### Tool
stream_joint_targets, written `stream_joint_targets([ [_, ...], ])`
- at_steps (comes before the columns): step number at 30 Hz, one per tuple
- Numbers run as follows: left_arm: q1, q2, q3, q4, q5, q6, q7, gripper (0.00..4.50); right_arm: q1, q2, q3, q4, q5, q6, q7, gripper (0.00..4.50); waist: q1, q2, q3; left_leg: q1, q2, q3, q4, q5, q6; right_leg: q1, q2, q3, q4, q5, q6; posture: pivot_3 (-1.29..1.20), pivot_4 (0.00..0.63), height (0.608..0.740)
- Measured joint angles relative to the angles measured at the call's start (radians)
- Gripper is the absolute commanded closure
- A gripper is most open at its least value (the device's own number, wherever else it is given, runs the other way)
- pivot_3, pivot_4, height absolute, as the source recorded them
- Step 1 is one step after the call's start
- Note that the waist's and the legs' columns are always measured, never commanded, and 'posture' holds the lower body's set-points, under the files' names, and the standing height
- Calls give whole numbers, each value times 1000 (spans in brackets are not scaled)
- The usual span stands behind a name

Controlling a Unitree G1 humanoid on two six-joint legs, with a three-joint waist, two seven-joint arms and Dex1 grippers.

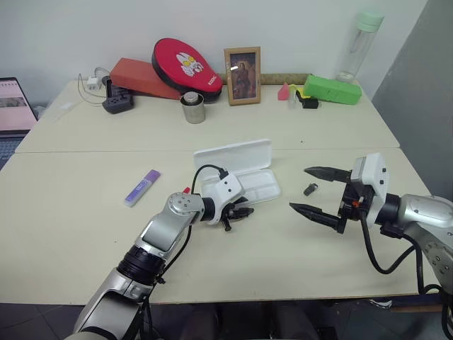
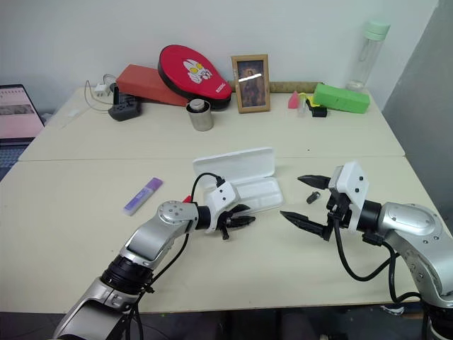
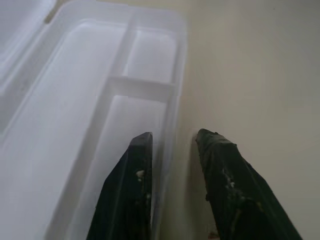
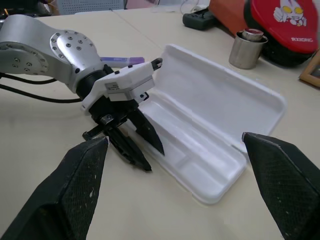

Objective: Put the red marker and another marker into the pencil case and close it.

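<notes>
The chunky lavender-purple highlighter (image 1: 142, 188) lies well left, untouched. Only the red end of the slim white marker (image 1: 186, 190) peeks out behind the left wrist. If the left gripper (image 1: 239, 212) catches the near rim of the flat white translucent plastic pencil case (image 1: 241, 159), open-lidded, the light box could drag or tip. That gripper tilts down at the rim; I cannot tell whether it grasps anything. The right gripper (image 1: 318, 191) hovers level, spread wide, empty.

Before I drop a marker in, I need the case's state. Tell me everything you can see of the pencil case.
The pencil case is a flat white, semi-translucent plastic box with rounded corners. It lies open on the table, lid tilted back behind the tray. Dividers split the tray into one long compartment and smaller ones; all look empty. The left gripper straddles the tray's near wall, one finger inside, one outside.
</notes>
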Motion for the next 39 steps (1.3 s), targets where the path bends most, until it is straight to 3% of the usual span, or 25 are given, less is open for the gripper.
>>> stream_joint_targets([
  [5, -6, -6, 1, 10, 4, -17, -3, 4438, -9, 5, -27, 21, 2, -2, -7, 0, 0, 0, 0, 0, 0, 0, 0, 0, 0, 0, 0, 0, 0, 0, 0, 0, 150, 740],
  [22, -15, 78, -54, 44, 22, -237, -263, 4438, 76, -35, -78, -34, 43, 25, -4, 0, 0, 0, 0, 0, 0, 1, 0, 0, 0, 0, 0, 0, 0, 0, 0, 0, 150, 740],
  [34, -15, 78, -55, 54, 33, -253, -285, 4438, 96, -43, -82, -53, 54, 41, -17, 0, 0, 0, 0, 0, 0, 1, 0, 0, 0, 0, 0, 0, 0, 0, 0, 0, 150, 740],
  [39, -9, 77, -50, 46, 32, -222, -270, 3394, 94, -45, -81, -53, 63, 41, -14, 0, -1, 0, 0, 0, 0, 0, 0, 0, 0, 0, 0, 0, 0, 0, 0, 0, 150, 740],
])
